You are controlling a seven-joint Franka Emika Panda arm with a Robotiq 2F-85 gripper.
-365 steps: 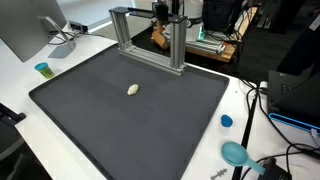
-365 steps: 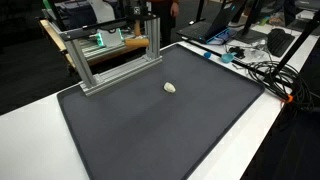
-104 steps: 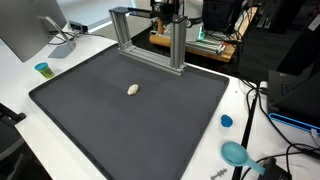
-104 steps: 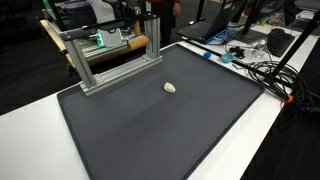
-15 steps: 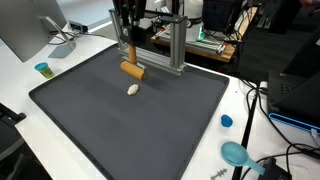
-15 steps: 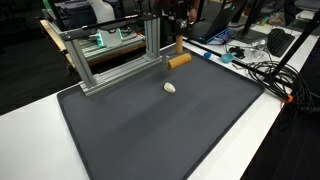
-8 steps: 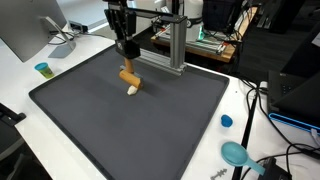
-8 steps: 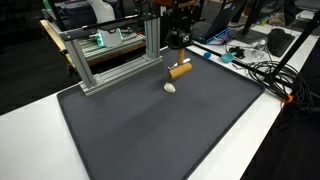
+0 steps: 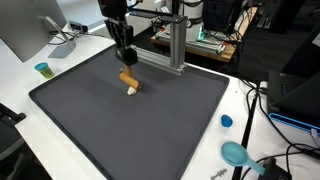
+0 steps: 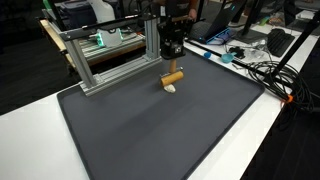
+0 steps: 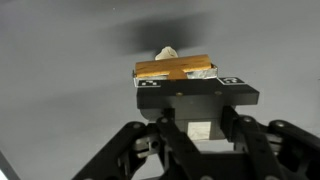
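The wooden roller hung by its handle below the jaws, which stood about half open and held its black mount. It lay roughly level and crosswise to them. It hung low over the dark mat (image 9: 150, 135) (image 10: 150, 135), in the half of the mat nearest the metal frame (image 9: 150, 35) (image 10: 110, 52). Directly beneath it on the mat lay a small white lump (image 9: 132, 91) (image 10: 170, 89). In the wrist view the lump (image 11: 166, 52) peeked out just past the roller's far edge. Whether roller and lump touched could not be told.

The arm (image 9: 120, 30) (image 10: 170, 30) came down with the roller from above the mat's frame-side edge. The frame stood along that edge.

Off the mat, on the white surface (image 9: 70, 55), a blue cap (image 9: 226, 121) lay just beside one mat corner. A teal scoop (image 9: 235, 153) lay further out past that corner. A small teal cup (image 9: 42, 69) stood near the opposite corner, with a monitor (image 9: 25, 25) beyond it. Cables (image 10: 262, 70) trailed beside another edge of the mat.
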